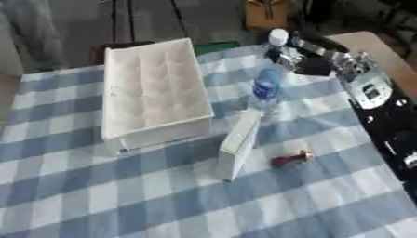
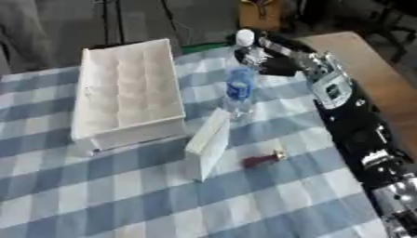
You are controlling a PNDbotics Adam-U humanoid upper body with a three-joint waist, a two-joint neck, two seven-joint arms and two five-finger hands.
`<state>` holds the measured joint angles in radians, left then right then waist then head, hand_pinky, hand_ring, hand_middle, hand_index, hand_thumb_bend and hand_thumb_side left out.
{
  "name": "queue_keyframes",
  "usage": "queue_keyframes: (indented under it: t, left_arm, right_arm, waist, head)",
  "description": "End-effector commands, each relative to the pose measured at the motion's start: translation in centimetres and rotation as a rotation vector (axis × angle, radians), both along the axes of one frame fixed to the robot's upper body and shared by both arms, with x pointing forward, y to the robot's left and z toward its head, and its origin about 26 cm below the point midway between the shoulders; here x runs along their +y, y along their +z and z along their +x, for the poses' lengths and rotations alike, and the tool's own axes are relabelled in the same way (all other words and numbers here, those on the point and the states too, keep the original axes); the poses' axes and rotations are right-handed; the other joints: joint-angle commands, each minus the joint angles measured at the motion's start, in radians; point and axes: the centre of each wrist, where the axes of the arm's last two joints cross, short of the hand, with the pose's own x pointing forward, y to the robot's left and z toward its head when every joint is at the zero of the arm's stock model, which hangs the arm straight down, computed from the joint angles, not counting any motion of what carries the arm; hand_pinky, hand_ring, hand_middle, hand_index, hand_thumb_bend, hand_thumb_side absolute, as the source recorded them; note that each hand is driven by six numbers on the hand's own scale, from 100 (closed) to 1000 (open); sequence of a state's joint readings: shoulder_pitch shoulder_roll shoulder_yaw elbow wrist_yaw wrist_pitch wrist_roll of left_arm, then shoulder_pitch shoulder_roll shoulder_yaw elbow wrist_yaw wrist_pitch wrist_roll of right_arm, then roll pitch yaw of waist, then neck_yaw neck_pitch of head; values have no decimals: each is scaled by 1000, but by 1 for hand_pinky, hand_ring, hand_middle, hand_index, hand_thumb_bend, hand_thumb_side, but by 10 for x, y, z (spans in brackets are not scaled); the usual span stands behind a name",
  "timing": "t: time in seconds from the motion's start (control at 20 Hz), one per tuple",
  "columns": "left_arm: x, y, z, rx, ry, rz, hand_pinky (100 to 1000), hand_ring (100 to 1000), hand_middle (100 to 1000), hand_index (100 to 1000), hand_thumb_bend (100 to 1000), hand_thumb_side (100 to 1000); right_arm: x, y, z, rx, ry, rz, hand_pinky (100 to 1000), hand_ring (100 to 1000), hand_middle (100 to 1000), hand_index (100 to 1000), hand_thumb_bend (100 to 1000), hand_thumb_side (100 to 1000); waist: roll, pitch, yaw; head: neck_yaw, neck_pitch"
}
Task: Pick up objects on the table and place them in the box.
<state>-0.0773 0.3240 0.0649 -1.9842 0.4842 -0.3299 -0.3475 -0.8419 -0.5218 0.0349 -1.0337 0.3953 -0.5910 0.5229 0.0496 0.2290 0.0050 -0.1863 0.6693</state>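
An open white box (image 1: 155, 90) lies on the blue-and-white checked cloth, left of centre. Right of it stands a clear water bottle (image 1: 265, 88) with a blue label and a white cap. My right hand (image 1: 299, 59) reaches in from the right along a black arm (image 2: 358, 125), its fingers spread beside the bottle's upper part. A flat white carton (image 1: 238, 144) stands on its edge in front of the bottle. Right of the carton, a small dark red object (image 1: 290, 159) lies on the cloth. My left hand does not show.
A wooden tabletop (image 2: 383, 79) adjoins the cloth on the right, under my arm. A brown object (image 1: 266, 15) stands on the floor beyond the table. A green item (image 1: 217, 46) and a dark one (image 1: 120, 46) lie behind the box.
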Motion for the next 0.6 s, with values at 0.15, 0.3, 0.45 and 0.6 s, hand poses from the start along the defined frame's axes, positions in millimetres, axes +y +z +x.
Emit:
queue_keyframes:
  t: [0.15,0.3,0.45,0.6]
  left_arm:
    - [0,6,-1,-21,-8,11,525,725,775,879,714,667]
    - [0,6,-1,-21,-8,11,525,725,775,879,714,667]
    - [0,6,-1,-21,-8,11,525,725,775,879,713,668]
    - [0,6,-1,-21,-6,11,525,725,775,879,712,668]
  right_arm:
    - [0,-5,1,15,11,-78,732,695,819,939,100,786]
    - [1,-7,1,19,16,-108,651,654,797,930,100,733]
    - [1,-7,1,15,19,-132,535,547,741,876,100,612]
    - [2,-6,0,-4,15,-153,481,500,705,845,100,536]
  waist:
    - [-1,-11,2]
    - [-1,-10,2]
    - [-1,-10,2]
    - [0,-9,1]
  head:
    - [-1,-1]
    - [-1,-1]
    - [-1,-1]
    - [0,0]
